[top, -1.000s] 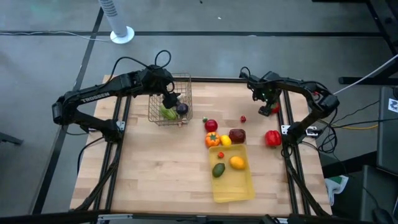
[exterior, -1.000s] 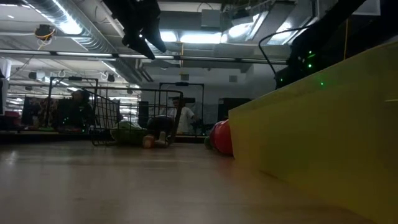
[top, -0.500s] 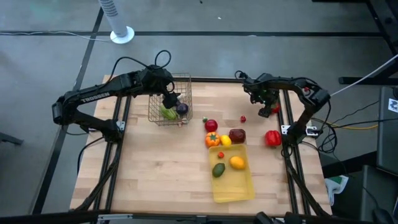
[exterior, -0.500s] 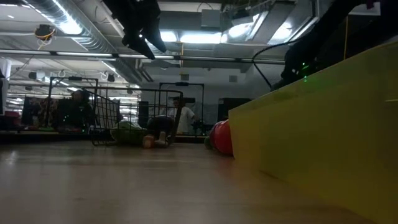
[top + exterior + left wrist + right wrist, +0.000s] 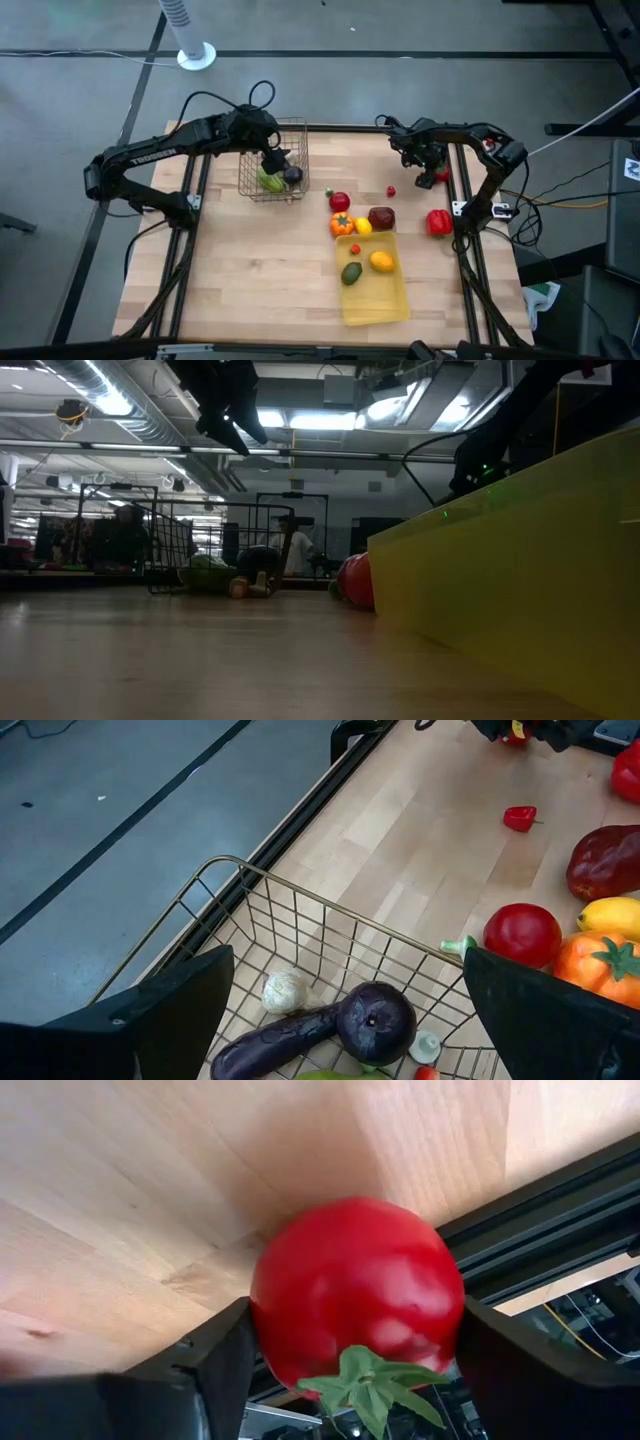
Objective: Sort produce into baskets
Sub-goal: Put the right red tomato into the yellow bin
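My right gripper (image 5: 434, 178) is shut on a red tomato (image 5: 355, 1285) near the table's far right edge; the tomato also shows in the high view (image 5: 442, 175). My left gripper (image 5: 275, 160) hangs open and empty above the wire-mesh basket (image 5: 286, 130), which holds a purple eggplant (image 5: 290, 1035), a whitish garlic (image 5: 284, 988) and a green piece (image 5: 268, 182). The yellow tray (image 5: 385, 305) holds a green avocado (image 5: 351, 273), an orange fruit (image 5: 381, 261) and a small red piece (image 5: 354, 249). My right gripper pinches the tomato's round sides (image 5: 270, 1310) between its two fingers, one on each side. The fingers slant down from the table's far side. The green calyx (image 5: 365, 1375) faces back toward the wrist. Whether the tomato rests on the wood or hangs just above it, I cannot tell.
Loose on the table between basket and tray lie a red fruit (image 5: 340, 201), an orange piece (image 5: 342, 224), a yellow lemon (image 5: 363, 226), a dark red piece (image 5: 381, 217), a small red chili (image 5: 391, 190), and right of the tray a red pepper (image 5: 439, 221). The table's black frame rail (image 5: 560, 1230) runs right beside the tomato.
My right arm's wrist has swung a little toward the table's left while its fingers stay at the tomato by the far right edge. The tomato has kept its place.
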Controlling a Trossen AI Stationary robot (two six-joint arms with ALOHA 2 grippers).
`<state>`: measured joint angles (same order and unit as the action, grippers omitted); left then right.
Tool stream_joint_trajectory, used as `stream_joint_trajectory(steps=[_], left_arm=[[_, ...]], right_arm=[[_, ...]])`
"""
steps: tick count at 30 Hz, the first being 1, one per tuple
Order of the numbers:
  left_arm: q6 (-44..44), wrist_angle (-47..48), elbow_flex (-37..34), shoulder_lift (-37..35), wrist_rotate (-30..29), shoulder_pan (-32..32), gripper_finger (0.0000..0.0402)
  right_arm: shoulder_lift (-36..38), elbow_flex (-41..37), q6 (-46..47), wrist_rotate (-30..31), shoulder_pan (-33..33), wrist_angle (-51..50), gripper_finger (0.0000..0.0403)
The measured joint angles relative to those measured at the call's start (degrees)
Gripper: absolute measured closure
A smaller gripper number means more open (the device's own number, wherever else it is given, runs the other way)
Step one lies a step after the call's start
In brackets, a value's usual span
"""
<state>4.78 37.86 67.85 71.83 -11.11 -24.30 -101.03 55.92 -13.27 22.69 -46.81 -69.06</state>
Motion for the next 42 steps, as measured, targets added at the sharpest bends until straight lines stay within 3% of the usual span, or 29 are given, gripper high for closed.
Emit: stream_joint_trajectory(steps=[8,19,30,35,42], left_arm=[[0.00,0.01,0.00,0.00,0.00,-0.02,0.0009],[-0.02,-0.01,0.00,0.00,0.00,0.00,0.0009],[-0.02,-0.03,0.00,0.00,0.02,-0.01,0.0009],[-0.02,-0.26,0.00,0.00,0.02,-0.02,0.0009],[-0.28,-3.12,0.00,0.00,0.02,-0.01,0.0009]], right_arm=[[2.71,-0.29,0.47,-3.95,-0.11,-0.21,0.0116],[9.61,-0.20,5.56,-23.64,-0.04,-2.35,0.0116],[19.36,-0.13,9.29,-31.85,0.12,-2.41,0.0116],[24.13,-0.11,13.62,-34.28,4.68,-2.05,0.0116],[28.37,-0.09,23.14,-37.88,18.46,3.59,0.0116]])
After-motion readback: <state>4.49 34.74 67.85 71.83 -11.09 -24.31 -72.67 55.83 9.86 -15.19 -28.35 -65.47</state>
